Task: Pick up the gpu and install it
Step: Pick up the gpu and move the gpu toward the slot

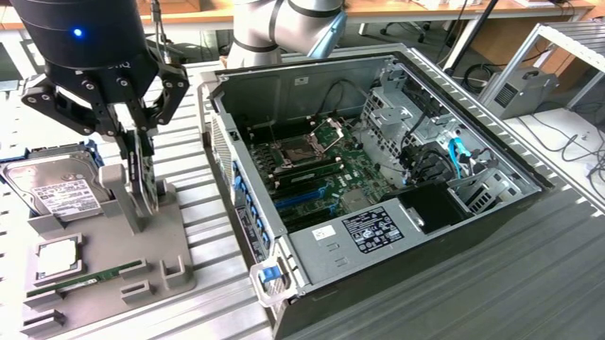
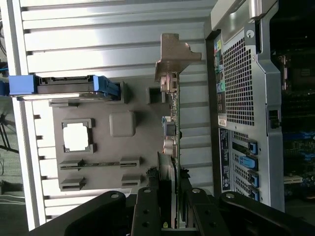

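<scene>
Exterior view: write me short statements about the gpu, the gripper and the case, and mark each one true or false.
1. The gripper is closed on the gpu, with a finger on each side. True.
2. The gpu lies flat inside the computer case. False: it stands on edge over the grey tray, outside the case.
3. The case is open and its motherboard is exposed. True.
4. The hard drive is mounted in the case. False: it sits on the tray, at the exterior view's left.
5. The gripper hovers over the motherboard. False: it is above the tray.
</scene>
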`<state>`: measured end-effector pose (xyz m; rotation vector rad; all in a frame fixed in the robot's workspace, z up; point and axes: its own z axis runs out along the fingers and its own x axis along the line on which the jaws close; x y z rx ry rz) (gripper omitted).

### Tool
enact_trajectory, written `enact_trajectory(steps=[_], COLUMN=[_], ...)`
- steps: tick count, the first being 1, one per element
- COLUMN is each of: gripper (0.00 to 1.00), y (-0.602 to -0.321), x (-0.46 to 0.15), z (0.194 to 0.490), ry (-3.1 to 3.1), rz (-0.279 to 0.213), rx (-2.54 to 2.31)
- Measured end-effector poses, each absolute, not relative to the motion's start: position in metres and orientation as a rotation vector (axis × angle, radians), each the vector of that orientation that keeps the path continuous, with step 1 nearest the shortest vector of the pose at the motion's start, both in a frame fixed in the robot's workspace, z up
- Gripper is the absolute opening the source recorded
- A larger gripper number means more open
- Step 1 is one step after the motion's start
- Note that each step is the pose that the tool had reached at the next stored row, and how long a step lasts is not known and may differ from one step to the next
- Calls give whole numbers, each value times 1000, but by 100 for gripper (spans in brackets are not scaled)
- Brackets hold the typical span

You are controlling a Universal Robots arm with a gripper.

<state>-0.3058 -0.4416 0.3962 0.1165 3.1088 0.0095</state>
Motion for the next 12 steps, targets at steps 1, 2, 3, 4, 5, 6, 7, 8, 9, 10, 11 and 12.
enact_trajectory(steps=[1,2,3,4,5,6,7,8,9,10,11,12], gripper=[27,27,27,27,27,27,27,27,27,27,27,27], y=[-442,-442,-442,-442,-442,-442,-442,-442,-442,-442,-442,-442], x=[-306,-306,-306,-306,-306,-306,-306,-306,-306,-306,-306,-306], z=[397,397,397,398,398,398,398,399,399,400,400,400], ry=[3109,3109,3109,3109,3109,3109,3109,3109,3109,3109,3109,3109], rz=[10,10,10,10,10,9,10,10,9,10,10,9], rx=[116,116,116,116,116,116,116,116,116,116,116,116])
